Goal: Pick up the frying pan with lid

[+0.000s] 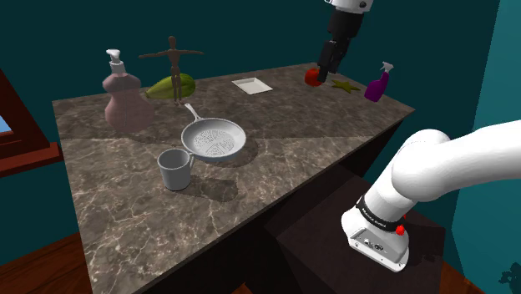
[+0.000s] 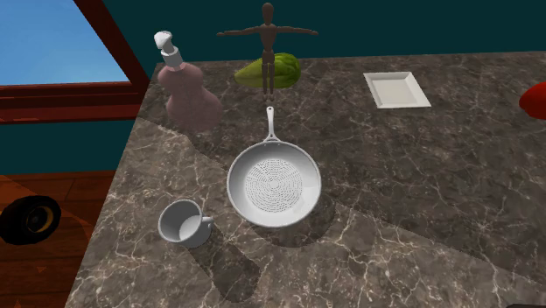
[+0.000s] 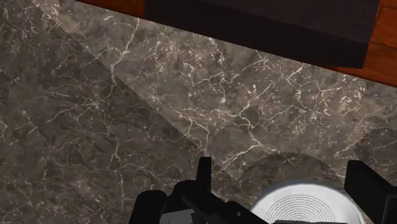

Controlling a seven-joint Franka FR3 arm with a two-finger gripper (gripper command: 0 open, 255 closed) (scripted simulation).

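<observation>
My gripper (image 1: 324, 73) hangs above the counter's (image 1: 292, 159) middle, jaws apart and empty, ready to grasp. The frying pan (image 1: 214, 139) lies mid-counter, and I judge its handle clear for pinching.

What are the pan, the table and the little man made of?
Pan: plain pale grey, maybe metal, can't be sure. Table: looks like polished marble, dark brown with white veins. Little man: looks like wood, brown and matte.
</observation>
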